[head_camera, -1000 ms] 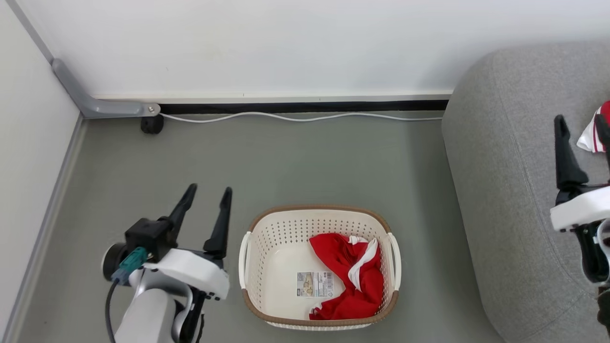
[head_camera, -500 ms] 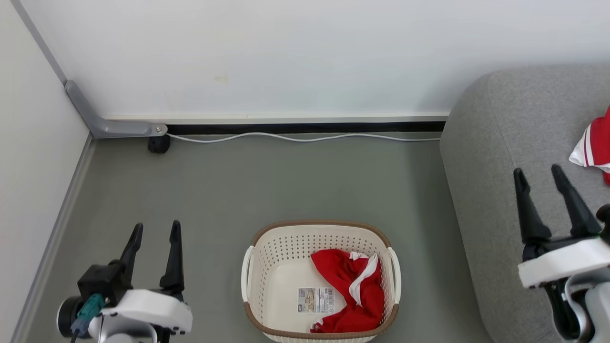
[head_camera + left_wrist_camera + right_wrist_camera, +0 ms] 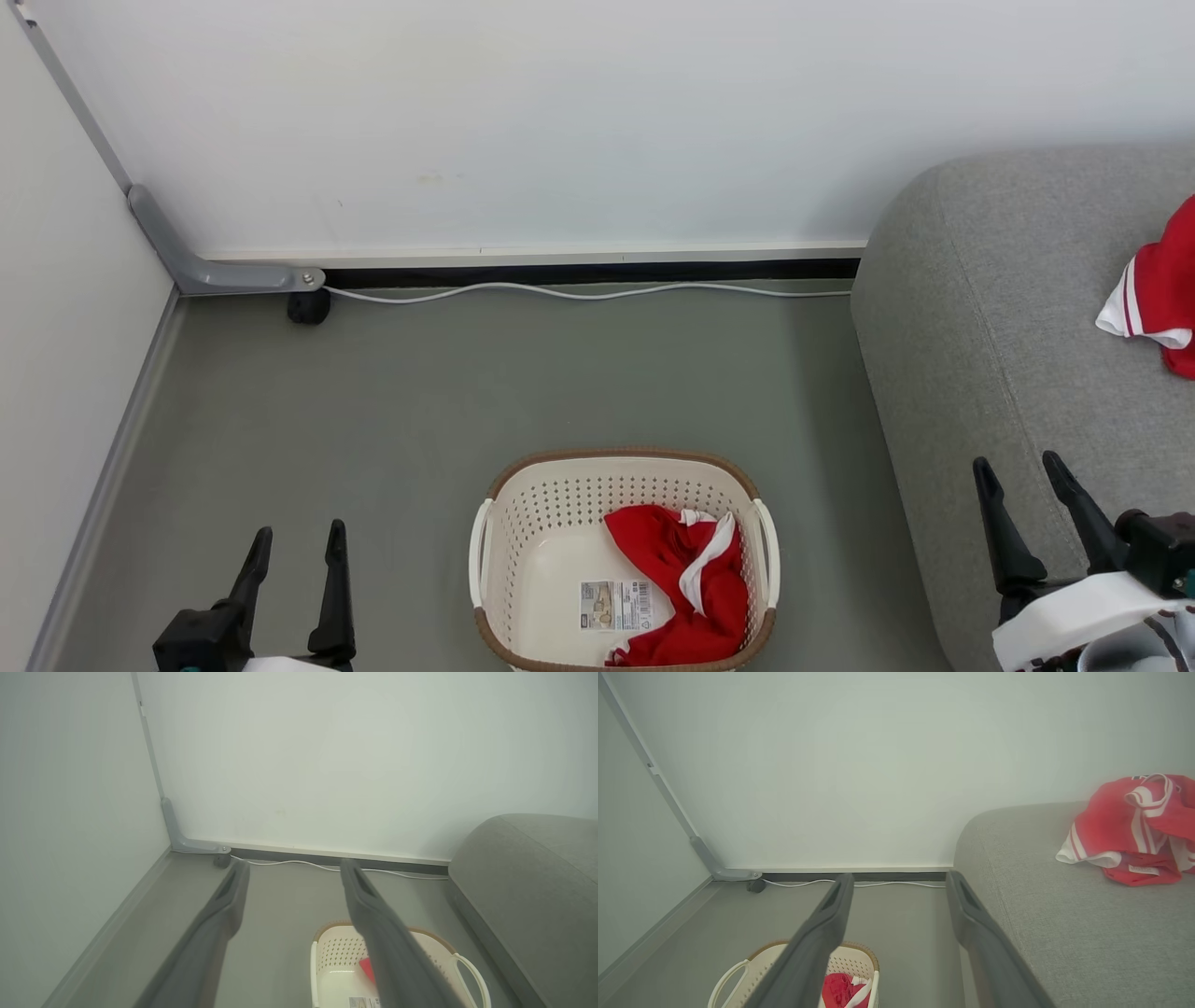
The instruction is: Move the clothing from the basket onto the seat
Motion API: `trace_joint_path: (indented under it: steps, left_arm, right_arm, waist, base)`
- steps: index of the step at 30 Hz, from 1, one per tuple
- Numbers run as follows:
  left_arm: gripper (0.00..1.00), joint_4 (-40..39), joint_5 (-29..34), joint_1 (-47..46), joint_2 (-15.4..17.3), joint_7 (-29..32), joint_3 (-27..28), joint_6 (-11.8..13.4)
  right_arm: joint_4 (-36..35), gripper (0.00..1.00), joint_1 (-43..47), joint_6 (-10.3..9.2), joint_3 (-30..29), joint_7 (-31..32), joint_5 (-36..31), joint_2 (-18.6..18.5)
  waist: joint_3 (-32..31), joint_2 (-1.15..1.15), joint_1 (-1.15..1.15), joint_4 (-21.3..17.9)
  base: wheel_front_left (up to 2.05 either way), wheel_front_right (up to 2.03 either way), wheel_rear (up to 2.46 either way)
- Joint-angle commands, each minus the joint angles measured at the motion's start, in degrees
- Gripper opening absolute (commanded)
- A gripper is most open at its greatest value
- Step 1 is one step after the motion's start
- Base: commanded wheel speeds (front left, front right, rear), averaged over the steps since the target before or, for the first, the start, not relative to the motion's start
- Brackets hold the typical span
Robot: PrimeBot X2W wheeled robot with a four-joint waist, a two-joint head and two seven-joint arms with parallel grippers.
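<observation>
Clothing [image 3: 686,583] in basket [image 3: 523,476] right half; second garment [image 3: 1158,289] on seat [image 3: 1008,373], right of basket. Left gripper [image 3: 300,529], right gripper [image 3: 1016,461] splayed, empty. Best: pinch raised fold, clear rim.

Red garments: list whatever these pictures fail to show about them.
- Red white-striped garment on the grey fabric sofa cushion: cut by the right edge, head and right wrist views.
- Crumpled red garment in the cream perforated plastic basket: folds hide its shape and any lettering, head view.

Home-like room: sofa [image 3: 1008,327], laundry basket [image 3: 560,499]
</observation>
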Motion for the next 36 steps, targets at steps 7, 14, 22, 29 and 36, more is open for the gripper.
trace_joint_path:
  steps: [7, 14, 22, 29, 36]
  left_arm:
    - [1.00, -2.2, 0.9, -0.4, 0.3, -0.4, 1.2, 0.6]
    - [1.00, -2.4, 0.8, -0.4, 0.2, -0.4, 1.1, 0.6]
    - [1.00, -2.6, 0.3, -1.1, 0.2, -0.4, 0.5, 0.7]
    - [1.00, -1.5, -0.9, -2.1, 0.2, -0.4, -1.3, 1.1]
    - [1.00, 0.4, -2.7, -5.2, 0.2, -0.4, -4.5, 1.9]
  right_arm:
    - [1.4, 1.00, -0.8, 0.23, 1.7, -0.3, -0.8, -0.4]
    - [2.3, 1.00, -1.6, 0.23, 1.9, -0.3, -0.9, -0.6]
    - [2.2, 1.00, -2.3, 0.23, 1.7, -0.3, -0.9, -0.5]
    - [0.9, 1.00, -3.4, 0.23, 1.4, -0.3, -0.8, -0.8]
    - [-1.8, 1.00, -6.3, 0.23, 0.9, -0.3, -0.5, -1.6]
  waist:
    - [-0.6, 0.00, 0.00, 0.4]
    - [-0.6, 0.00, 0.00, 0.3]
    - [0.3, 0.00, 0.00, 0.2]
    - [2.9, 0.00, 0.00, -0.2]
    - [7.9, 0.00, 0.00, -0.8]
  base:
    - [0.00, 0.00, 0.00]
    - [0.00, 0.00, 0.00]
    - [0.00, 0.00, 0.00]
    - [0.00, 0.00, 0.00]
    - [0.00, 0.00, 0.00]
